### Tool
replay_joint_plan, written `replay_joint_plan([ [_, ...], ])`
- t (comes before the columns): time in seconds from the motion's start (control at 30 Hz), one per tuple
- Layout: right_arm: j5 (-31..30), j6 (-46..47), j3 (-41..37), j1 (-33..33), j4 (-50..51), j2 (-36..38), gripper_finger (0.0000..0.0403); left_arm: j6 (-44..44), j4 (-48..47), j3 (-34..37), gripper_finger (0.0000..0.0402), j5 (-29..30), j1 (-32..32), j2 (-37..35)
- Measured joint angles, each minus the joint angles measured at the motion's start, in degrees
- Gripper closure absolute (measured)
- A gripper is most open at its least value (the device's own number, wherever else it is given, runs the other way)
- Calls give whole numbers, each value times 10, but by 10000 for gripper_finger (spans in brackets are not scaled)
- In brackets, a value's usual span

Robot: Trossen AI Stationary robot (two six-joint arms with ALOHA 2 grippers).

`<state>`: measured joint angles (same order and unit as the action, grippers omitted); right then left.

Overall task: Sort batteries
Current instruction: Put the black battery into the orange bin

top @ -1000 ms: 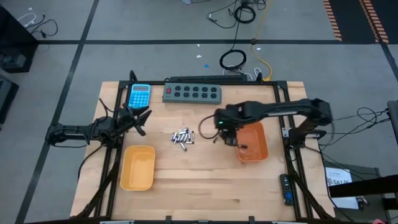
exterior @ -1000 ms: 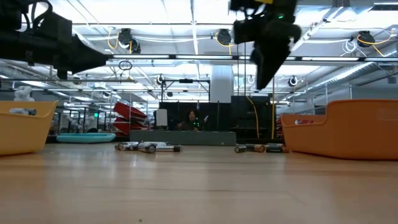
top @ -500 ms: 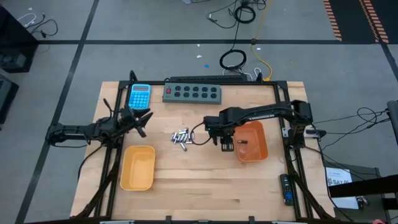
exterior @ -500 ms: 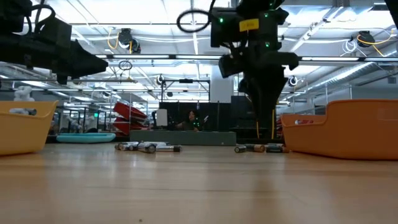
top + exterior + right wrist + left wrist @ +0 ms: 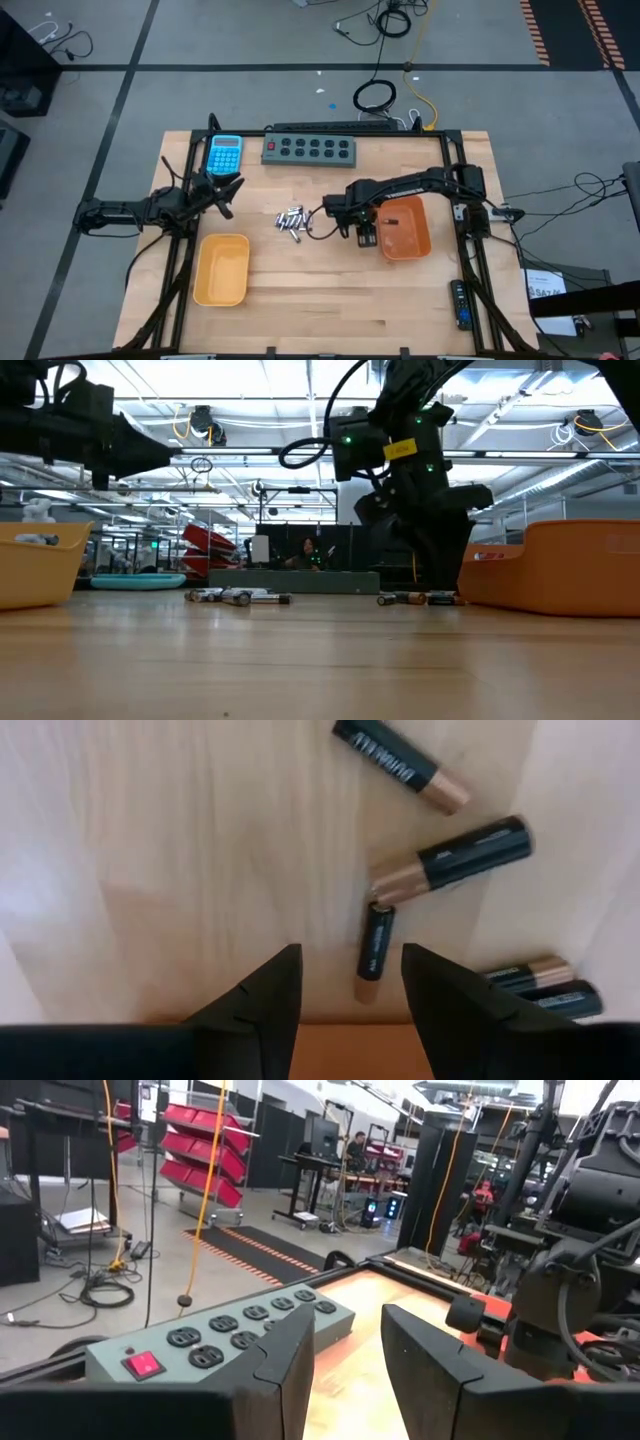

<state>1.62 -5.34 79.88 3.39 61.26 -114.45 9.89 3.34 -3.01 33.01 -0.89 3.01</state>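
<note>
Now, on the wooden table [image 5: 330, 290], the orange tray [image 5: 412, 232] sits right of the yellow tray [image 5: 222, 270]. Between them, the right gripper [image 5: 364, 236] hangs low beside the orange tray, fingers [image 5: 262, 995] parted and holding nothing, just above the loose batteries [image 5: 293, 221] at mid-table. Out at the table's left edge, the left gripper [image 5: 226, 193] waits, partly open and empty.

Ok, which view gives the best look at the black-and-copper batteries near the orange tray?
The right wrist view: the batteries lie large beyond the open right tool, their black-and-copper bodies plain. The high view shows none of them clearly beside the orange tray. The low view shows a few end-on. The left wrist view shows none.
</note>
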Motion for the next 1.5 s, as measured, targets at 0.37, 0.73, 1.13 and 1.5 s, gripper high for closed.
replay_joint_plan([
  [0.37, 0, -19, 1, 11, -12, -34, 239, -32, 0, 0, 275, 1, 0, 0],
  [0.73, -16, -54, 2, 15, -13, -50, 388, -33, -15, 0, 275, 14, 0, 0],
  [1.13, -98, -44, 65, 19, 104, -2, 399, -32, -31, 0, 275, 17, 0, 0],
  [1.5, -21, 153, 32, 39, 184, 149, 387, -28, -38, 0, 275, 18, 0, 0],
])
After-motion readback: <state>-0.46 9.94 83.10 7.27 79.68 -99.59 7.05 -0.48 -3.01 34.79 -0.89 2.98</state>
